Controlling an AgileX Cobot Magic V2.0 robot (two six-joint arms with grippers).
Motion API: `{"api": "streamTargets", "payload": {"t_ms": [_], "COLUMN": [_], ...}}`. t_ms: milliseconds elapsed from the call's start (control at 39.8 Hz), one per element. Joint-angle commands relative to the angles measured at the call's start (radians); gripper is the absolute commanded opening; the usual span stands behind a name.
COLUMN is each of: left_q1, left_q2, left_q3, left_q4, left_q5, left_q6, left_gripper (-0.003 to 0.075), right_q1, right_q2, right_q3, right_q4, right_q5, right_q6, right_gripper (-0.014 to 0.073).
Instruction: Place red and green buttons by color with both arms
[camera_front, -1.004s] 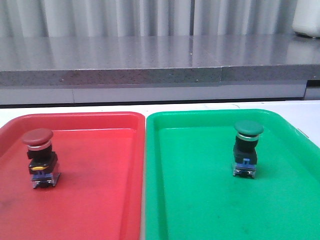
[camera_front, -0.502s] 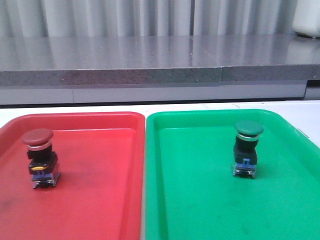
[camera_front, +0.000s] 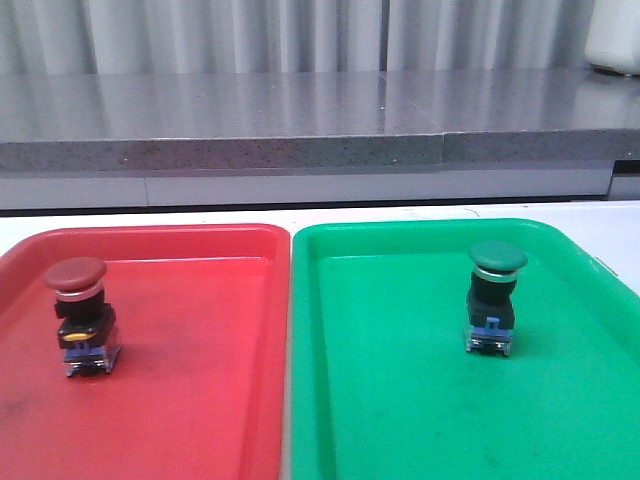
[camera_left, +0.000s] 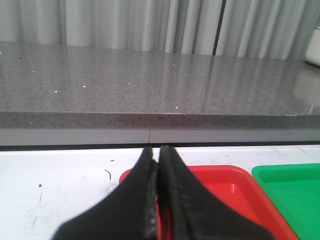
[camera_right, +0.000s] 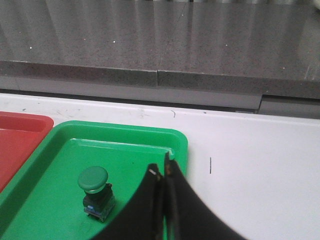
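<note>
The red button (camera_front: 78, 312) stands upright in the red tray (camera_front: 200, 400), near its left side. The green button (camera_front: 495, 297) stands upright in the green tray (camera_front: 400, 400), right of its middle; it also shows in the right wrist view (camera_right: 95, 192). Neither arm shows in the front view. My left gripper (camera_left: 156, 149) is shut and empty, above the red tray's (camera_left: 225, 185) near-left corner. My right gripper (camera_right: 163, 167) is shut and empty, above the green tray's near-right corner, apart from the green button.
The two trays lie side by side on a white table (camera_front: 300, 214). A grey stone ledge (camera_front: 300, 130) runs along the back, with curtains behind it. A white object (camera_front: 615, 40) stands on the ledge at the far right.
</note>
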Motion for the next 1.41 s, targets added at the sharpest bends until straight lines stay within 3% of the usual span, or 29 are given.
{"api": "streamTargets", "payload": {"t_ms": [0, 151, 427, 1380], "left_q1": [0.009, 0.073, 0.156, 0.156], "left_q2": [-0.024, -0.123, -0.117, -0.117], "left_q3": [0.019, 0.147, 0.356, 0.352], "left_q4": [0.001, 0.004, 0.004, 0.004], "left_q5": [-0.121, -0.154, -0.345, -0.328], "left_q6": [-0.012, -0.012, -0.012, -0.012], "left_gripper": [-0.002, -0.002, -0.002, -0.002], "right_q1": [-0.006, -0.006, -0.006, -0.006], "right_q2": [0.005, 0.005, 0.005, 0.005], "right_q3": [-0.025, -0.025, -0.025, -0.025], "right_q4": [-0.022, -0.022, -0.022, -0.022], "right_q5": [-0.084, -0.084, -0.077, -0.077], "right_q6": [-0.01, -0.01, -0.01, -0.01], "right_gripper": [-0.0125, -0.0125, -0.0125, -0.0125]}}
